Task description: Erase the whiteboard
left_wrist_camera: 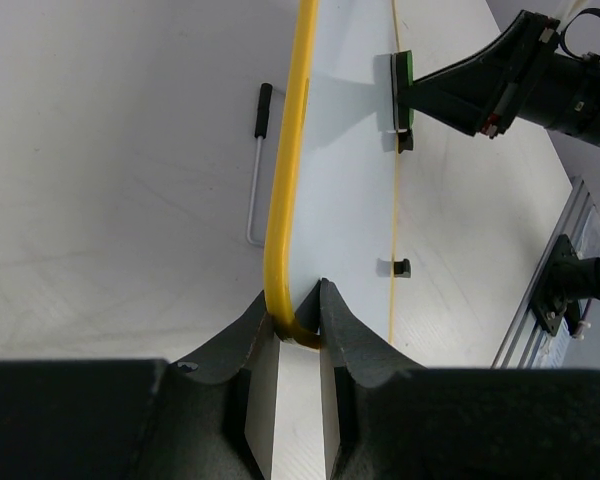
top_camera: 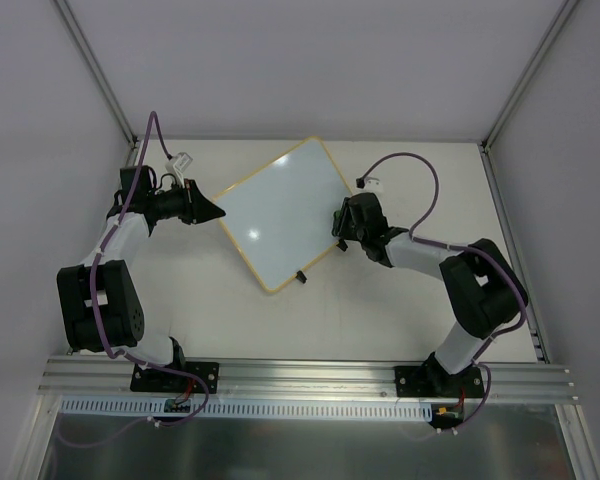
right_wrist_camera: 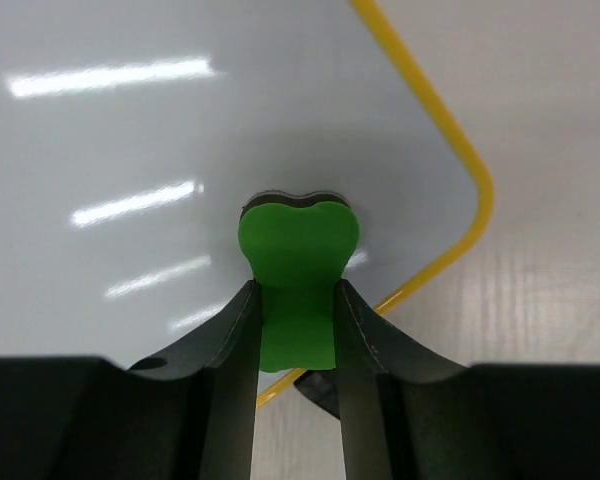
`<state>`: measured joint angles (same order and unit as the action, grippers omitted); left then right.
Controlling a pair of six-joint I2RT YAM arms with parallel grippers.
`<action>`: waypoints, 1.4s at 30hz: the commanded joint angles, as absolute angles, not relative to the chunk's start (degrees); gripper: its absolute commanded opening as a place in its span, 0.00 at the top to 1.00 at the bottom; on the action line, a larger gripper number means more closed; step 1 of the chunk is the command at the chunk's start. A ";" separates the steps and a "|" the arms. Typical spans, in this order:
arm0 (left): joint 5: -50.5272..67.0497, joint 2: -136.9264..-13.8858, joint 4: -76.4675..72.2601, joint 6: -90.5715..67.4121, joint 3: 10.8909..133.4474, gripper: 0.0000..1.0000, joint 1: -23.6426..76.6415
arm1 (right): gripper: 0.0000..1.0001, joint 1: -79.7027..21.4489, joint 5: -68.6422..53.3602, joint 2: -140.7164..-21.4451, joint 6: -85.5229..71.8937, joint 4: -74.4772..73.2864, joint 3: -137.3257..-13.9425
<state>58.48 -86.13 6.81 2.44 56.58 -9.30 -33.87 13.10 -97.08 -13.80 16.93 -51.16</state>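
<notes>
The whiteboard (top_camera: 278,212) with its thin yellow frame lies rotated in the middle of the table, its surface plain white with no writing visible. My left gripper (top_camera: 218,211) is shut on its left corner; the left wrist view shows the yellow frame (left_wrist_camera: 285,180) pinched between the fingers. My right gripper (top_camera: 338,222) is shut on the green eraser (right_wrist_camera: 296,255), which presses on the board near its right corner (right_wrist_camera: 180,120). The eraser also shows in the left wrist view (left_wrist_camera: 403,90). A black foot (top_camera: 302,275) sticks out at the board's near edge.
A thin wire stand with a black tip (left_wrist_camera: 259,160) lies on the table beside the board's far edge. White walls enclose the table on three sides. The aluminium rail (top_camera: 310,378) with both arm bases runs along the near edge.
</notes>
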 commanded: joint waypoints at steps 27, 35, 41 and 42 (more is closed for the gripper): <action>50.54 -88.15 8.26 10.29 57.83 1.00 -7.38 | 0.96 -11.87 28.31 -92.10 -15.02 -6.85 -55.71; 49.57 -88.24 8.53 8.70 59.24 1.00 -7.38 | 0.85 -8.26 25.84 -100.18 -17.57 -10.81 -62.40; 48.96 -88.51 8.88 7.56 60.12 0.89 -7.38 | 0.77 -7.39 24.96 -102.13 -20.65 -12.30 -62.40; 48.96 -88.59 8.96 7.30 60.29 0.89 -7.38 | 0.73 -7.30 24.70 -102.30 -20.83 -12.39 -62.32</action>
